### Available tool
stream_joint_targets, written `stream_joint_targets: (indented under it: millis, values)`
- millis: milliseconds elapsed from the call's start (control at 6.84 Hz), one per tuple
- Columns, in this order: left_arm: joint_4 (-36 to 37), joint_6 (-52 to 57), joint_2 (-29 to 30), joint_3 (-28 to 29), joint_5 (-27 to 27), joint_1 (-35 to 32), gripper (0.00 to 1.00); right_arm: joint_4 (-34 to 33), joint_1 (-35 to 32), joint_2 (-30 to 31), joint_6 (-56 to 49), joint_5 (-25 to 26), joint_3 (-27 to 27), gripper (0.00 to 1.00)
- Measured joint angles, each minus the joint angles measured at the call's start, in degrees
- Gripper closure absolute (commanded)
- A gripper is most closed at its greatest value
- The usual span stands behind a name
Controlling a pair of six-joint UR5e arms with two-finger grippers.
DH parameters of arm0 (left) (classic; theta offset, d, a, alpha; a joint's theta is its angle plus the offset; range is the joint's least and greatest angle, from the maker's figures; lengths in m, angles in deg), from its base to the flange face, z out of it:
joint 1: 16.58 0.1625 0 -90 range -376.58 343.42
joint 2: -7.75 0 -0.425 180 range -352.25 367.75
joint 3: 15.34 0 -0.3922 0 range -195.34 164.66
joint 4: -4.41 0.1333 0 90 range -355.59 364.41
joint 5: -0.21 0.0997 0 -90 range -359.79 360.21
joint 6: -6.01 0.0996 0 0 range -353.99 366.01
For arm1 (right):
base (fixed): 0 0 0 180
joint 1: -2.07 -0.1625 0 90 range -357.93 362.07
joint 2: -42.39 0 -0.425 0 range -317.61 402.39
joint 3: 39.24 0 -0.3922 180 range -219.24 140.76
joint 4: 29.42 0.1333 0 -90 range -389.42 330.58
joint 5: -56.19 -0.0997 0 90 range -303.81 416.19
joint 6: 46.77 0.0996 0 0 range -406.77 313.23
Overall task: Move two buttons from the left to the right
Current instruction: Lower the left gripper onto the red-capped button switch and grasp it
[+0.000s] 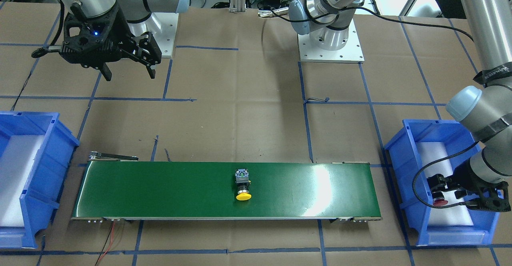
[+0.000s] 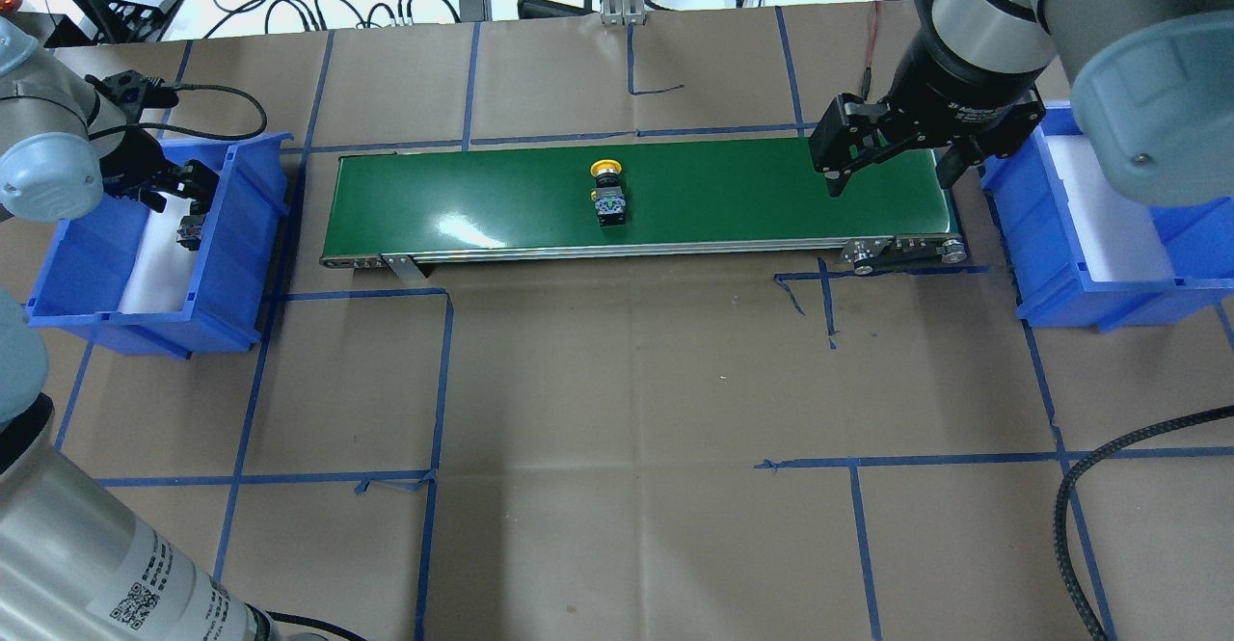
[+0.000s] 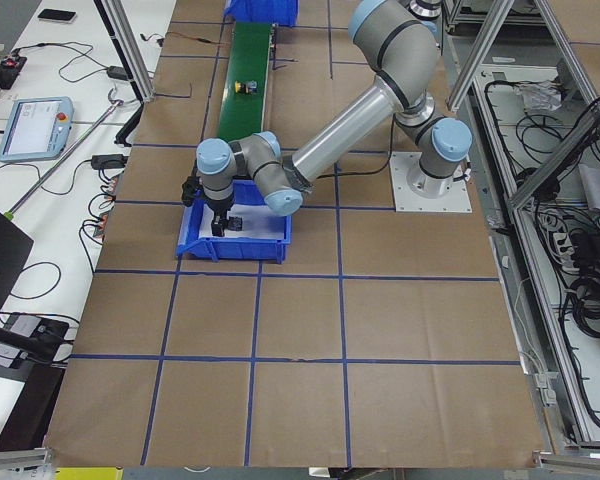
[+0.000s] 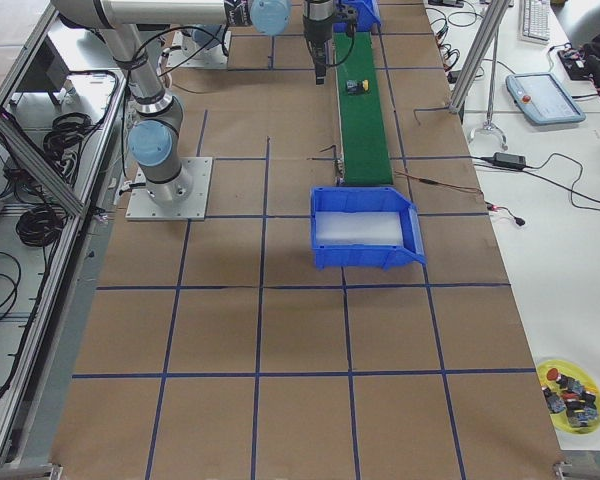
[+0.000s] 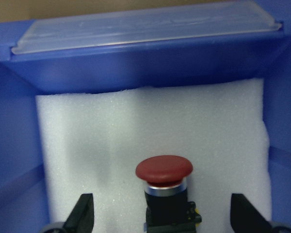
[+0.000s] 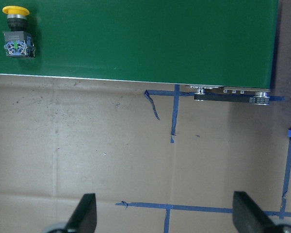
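Green conveyor: one button aboard, one in the blue bin beyond its left end.
Left end effector released, straddling red button; right end effector released over table beside conveyor; yellow button on its side mid-conveyor. Likely light, rigid, cap slick: grip the squared body.

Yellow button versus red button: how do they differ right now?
The yellow button lies on the green conveyor belt, clear of any gripper; the red button rests on foam in the blue bin, inside the open left gripper. Cap colours differ. Both have mushroom caps on dark bodies.
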Motion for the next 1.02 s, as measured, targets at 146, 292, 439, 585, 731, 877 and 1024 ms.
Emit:
stream_joint_targets:
  millis: [146, 292, 439, 585, 731, 877, 1024]
  values:
    - [-0.01, -0.07, 0.27, 0.02, -0.04, 0.01, 0.4, -0.02, 0.0, -0.12, 0.0, 0.0, 0.0, 0.0]
    - [-0.02, -0.08, 0.38, 0.04, -0.02, 0.01, 0.67, -0.02, 0.0, -0.22, 0.0, 0.0, -0.01, 0.0]
    - [-0.02, -0.05, 0.41, 0.07, 0.05, 0.01, 0.83, -0.02, 0.0, -0.35, 0.0, 0.0, -0.02, 0.0]
    - [-0.03, -0.03, 0.42, 0.22, 0.05, 0.01, 0.93, -0.02, 0.0, -0.52, 0.0, 0.0, -0.01, 0.0]
    - [-0.09, -0.04, 0.41, 0.68, 0.01, 0.01, 0.95, -0.02, 0.0, -0.62, 0.0, 0.0, 0.0, 0.0]
    - [-0.36, -0.08, 0.23, 1.33, 0.03, -0.01, 0.95, -0.02, 0.0, -0.64, 0.0, 0.0, 0.04, 0.0]
    - [-0.94, -0.14, -0.4, 1.82, 0.1, -0.08, 0.95, -0.04, 0.0, -0.62, 0.0, 0.0, 0.1, 0.0]
